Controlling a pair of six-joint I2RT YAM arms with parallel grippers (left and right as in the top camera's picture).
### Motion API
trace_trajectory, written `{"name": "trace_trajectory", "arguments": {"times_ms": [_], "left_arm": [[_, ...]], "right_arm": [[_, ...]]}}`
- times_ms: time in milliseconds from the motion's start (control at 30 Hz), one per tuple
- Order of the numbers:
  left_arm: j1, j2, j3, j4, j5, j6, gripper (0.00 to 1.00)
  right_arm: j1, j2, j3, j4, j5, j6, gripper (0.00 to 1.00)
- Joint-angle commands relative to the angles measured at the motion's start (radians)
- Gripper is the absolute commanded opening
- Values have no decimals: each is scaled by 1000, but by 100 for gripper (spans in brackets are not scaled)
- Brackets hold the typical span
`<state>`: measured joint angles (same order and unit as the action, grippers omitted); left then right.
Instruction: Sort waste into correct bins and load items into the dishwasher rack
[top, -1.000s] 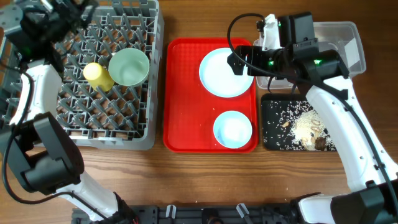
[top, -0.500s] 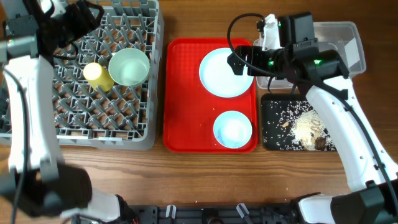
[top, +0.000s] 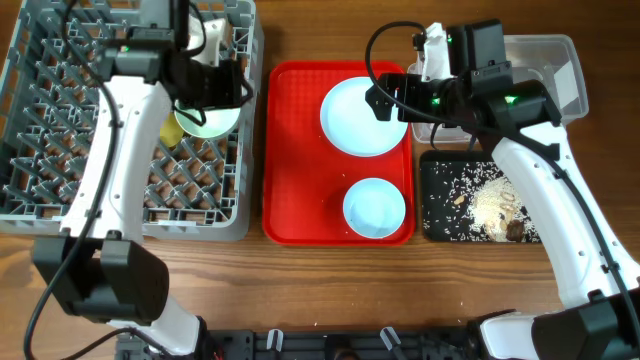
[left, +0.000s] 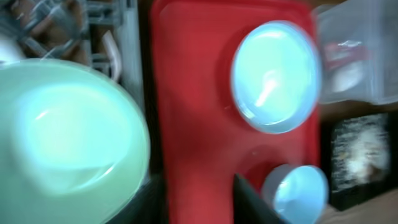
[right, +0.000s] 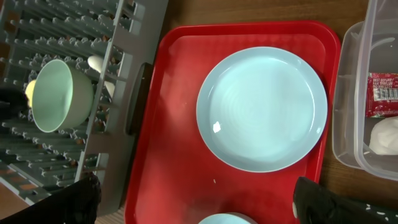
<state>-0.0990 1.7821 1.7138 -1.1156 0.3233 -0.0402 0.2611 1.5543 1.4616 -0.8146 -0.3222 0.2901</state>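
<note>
Wood table (top: 300, 290): L end effector (top: 232, 82) over pale-green bowl (top: 205, 126) in rack (top: 60, 100).

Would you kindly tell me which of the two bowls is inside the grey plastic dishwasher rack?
The pale-green round bowl, among the pegs of the rack; the light-blue round bowl sits on the flat red serving tray instead.

Plate (top: 364, 117) and bowl (top: 374, 208) lie on the tray (top: 295, 150), right of the rack (top: 50, 130).
</note>
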Motion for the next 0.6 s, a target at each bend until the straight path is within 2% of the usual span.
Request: {"name": "trace_trajectory", "arguments": {"times_ms": [0,67,100,200,567], "left_arm": [[-73,47,1,-26,-170,7,23],[-109,64,1,-29,-226,4,26],[-131,74,1,-27,-312,-32,27],[-151,85,1,-26,-428,-80,27],[-150,166,1,15,-433,-79,28]], "right_arm": [[1,13,-2,2,-16,5,100],[1,13,-2,2,-16,5,100],[1,13,-2,2,-16,6,100],[1,13,-2,2,-16,6,100],[1,13,-2,2,-16,5,100]]}}
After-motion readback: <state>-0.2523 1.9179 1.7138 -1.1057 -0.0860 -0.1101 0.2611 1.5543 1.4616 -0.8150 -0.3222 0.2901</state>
